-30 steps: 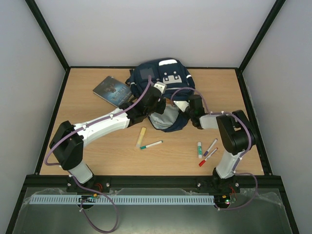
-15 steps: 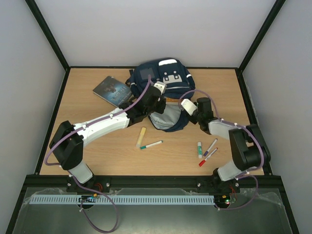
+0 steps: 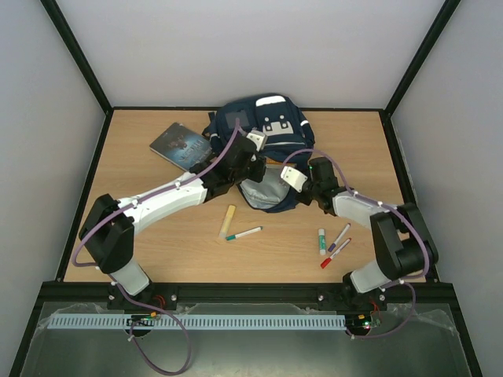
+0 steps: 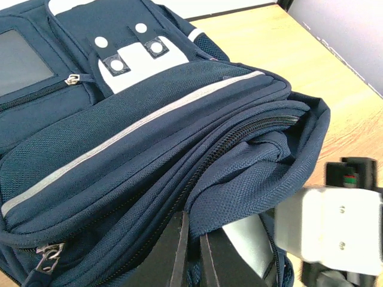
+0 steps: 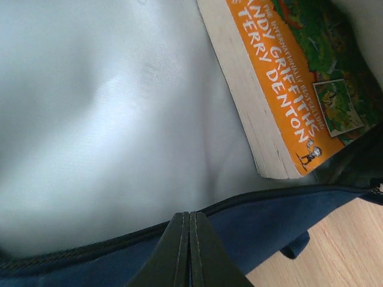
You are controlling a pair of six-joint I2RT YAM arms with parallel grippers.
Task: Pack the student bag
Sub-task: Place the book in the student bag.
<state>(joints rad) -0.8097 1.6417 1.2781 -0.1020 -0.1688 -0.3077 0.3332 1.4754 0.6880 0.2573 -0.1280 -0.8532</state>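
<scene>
Nearest the arm bases, on the wooden surface [image 3: 157, 243]: a red marker [image 3: 333, 254], a purple marker [image 3: 340, 236] and a green-capped white marker [image 3: 321, 240] sit close together on the right. Toward the middle, a green-tipped pen [image 3: 244, 233] is just beside a pale yellow strip [image 3: 228, 221], kind unclear. The right gripper [image 5: 189, 222] is clenched, fingers pressed flat together at the navy rim of the student bag [image 3: 260, 126]; can't tell if fabric is pinched. The left gripper [image 4: 191, 242] is clenched on a fold of the mouth's upper edge, grasping the student bag. The bag lies at the far middle of the surface, mouth open toward the arms, pale grey lining showing. Inside on the lining is a paperback [image 5: 287, 84], orange spine, Andy Griffiths / Terry Denton. Far left, just beside the bag, a dark-covered book [image 3: 179, 144] lies flat on the surface.
</scene>
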